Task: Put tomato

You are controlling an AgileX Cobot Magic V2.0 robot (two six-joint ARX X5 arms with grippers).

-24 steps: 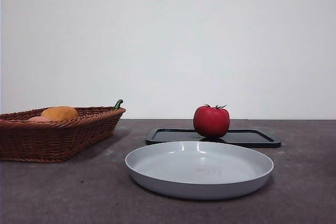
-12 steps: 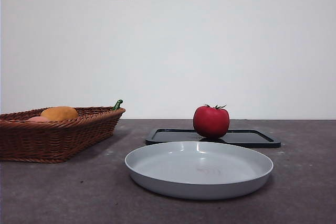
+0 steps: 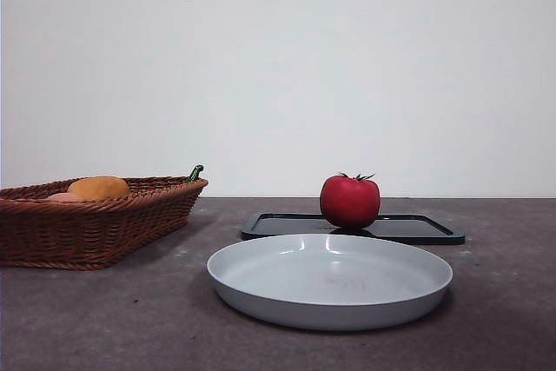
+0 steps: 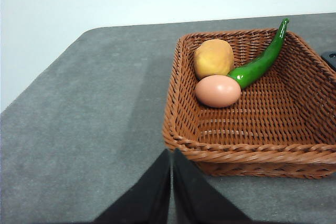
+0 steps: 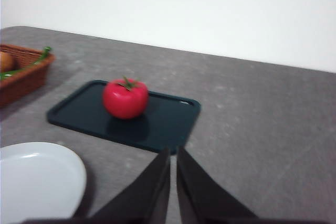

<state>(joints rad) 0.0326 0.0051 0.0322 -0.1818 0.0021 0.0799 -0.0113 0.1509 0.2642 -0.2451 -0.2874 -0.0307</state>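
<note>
Resting on dark tray (image 3: 417, 228): tomato (image 3: 350, 202); right wrist view blurred.

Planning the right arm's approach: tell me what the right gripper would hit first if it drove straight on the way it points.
Probably the dark tray: the right gripper points at its near right part, with the tomato off to one side of that line. Depth is unclear in this blurred wrist view, so it might meet bare table first.
</note>
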